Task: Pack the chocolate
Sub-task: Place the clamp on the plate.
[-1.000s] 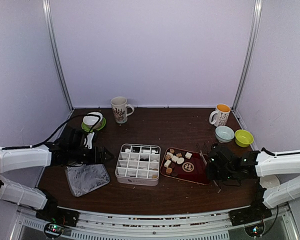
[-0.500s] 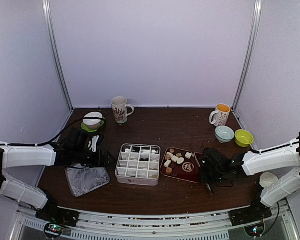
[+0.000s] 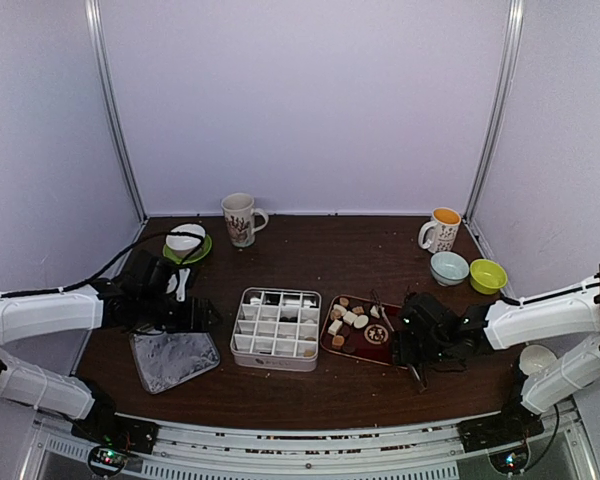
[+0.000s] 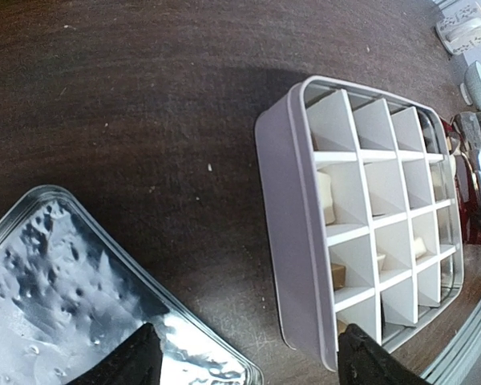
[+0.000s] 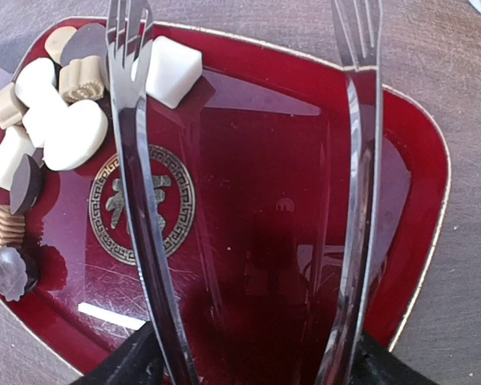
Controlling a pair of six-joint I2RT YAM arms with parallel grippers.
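The chocolate (image 5: 56,120) lies mostly heaped at the left end of a red tray (image 5: 417,184): white, tan and dark pieces pressed together, with one white cube a little apart from the heap, toward the tray's far edge. The tray sits right of the middle of the counter (image 3: 330,250), near its near edge.

The right pincer (image 5: 248,361) holds a pair of metal tongs (image 5: 144,200), one finger outside each arm. The tongs stand spread wide above the tray. The left forked tip is over the edge of the heap, just beside the white cube; the right tip reaches past the tray's far rim.

Just left of the tray, at the middle of the counter, stands a white divided box (image 4: 289,224). A few pale and tan pieces (image 4: 325,196) rest in its compartments. They seem to be chocolate, though the dividers hide most of each one.

The left pincer (image 4: 248,361) hangs wide with nothing between its fingers. It is over bare counter, between the box and a silver lid (image 4: 56,289) that lies near the near left corner.
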